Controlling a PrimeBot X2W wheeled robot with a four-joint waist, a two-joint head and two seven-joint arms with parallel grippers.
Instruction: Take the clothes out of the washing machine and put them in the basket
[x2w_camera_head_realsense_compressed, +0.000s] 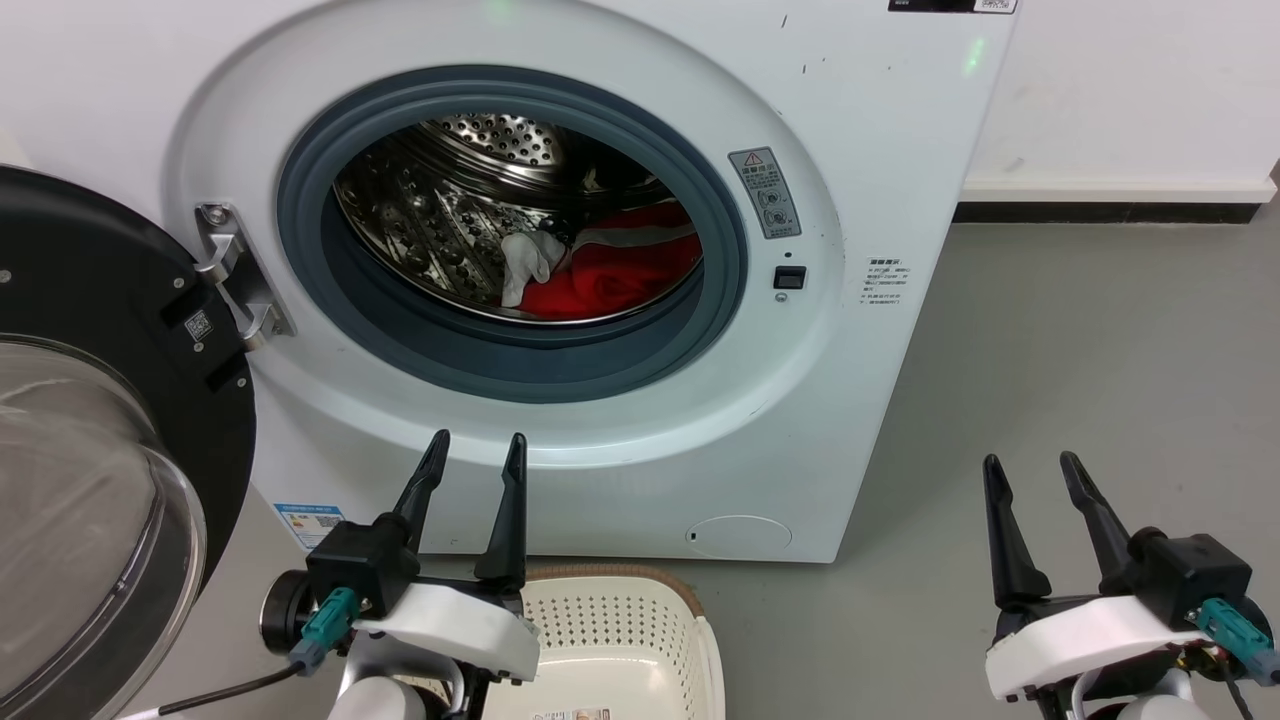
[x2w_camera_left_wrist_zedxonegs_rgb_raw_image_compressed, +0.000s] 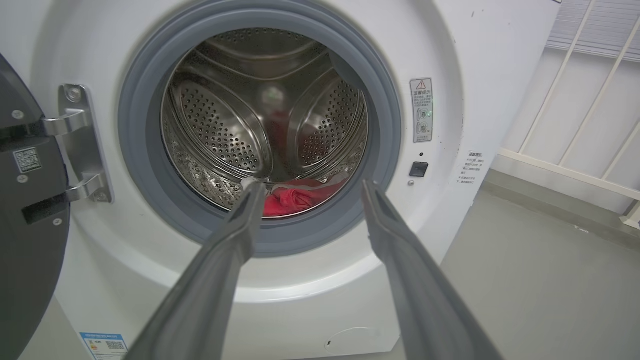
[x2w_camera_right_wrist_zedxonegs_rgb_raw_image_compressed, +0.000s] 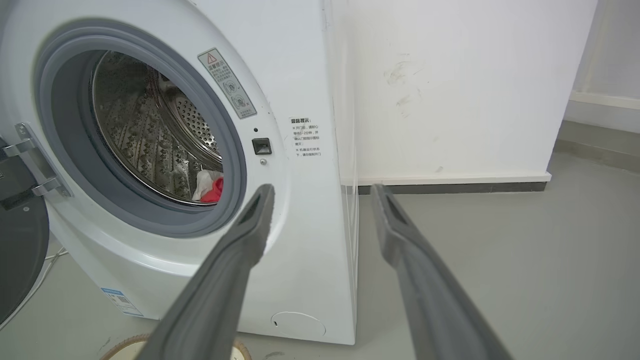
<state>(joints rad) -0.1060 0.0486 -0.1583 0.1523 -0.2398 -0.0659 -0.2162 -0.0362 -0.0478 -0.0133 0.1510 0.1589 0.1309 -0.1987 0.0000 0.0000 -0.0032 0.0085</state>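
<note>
Reaching in, you risk clipping the open door (x2w_camera_head_realsense_compressed: 100, 260) at left. Left gripper (x2w_camera_head_realsense_compressed: 478, 437) spread, empty, over the basket (x2w_camera_head_realsense_compressed: 620, 572); clothes (x2w_camera_head_realsense_compressed: 610, 275) low inside the washing machine (x2w_camera_head_realsense_compressed: 880, 150) (may snag the rubber ring (x2w_camera_head_realsense_compressed: 520, 370)); right gripper (x2w_camera_head_realsense_compressed: 1029, 459) spread, empty.

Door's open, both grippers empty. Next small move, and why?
Probably reach the left gripper forward into the washing machine toward the clothes lying low in its drum. It is open, empty and aimed at the opening in its wrist view. The door is swung aside, and the right gripper faces the machine's right edge.
</note>
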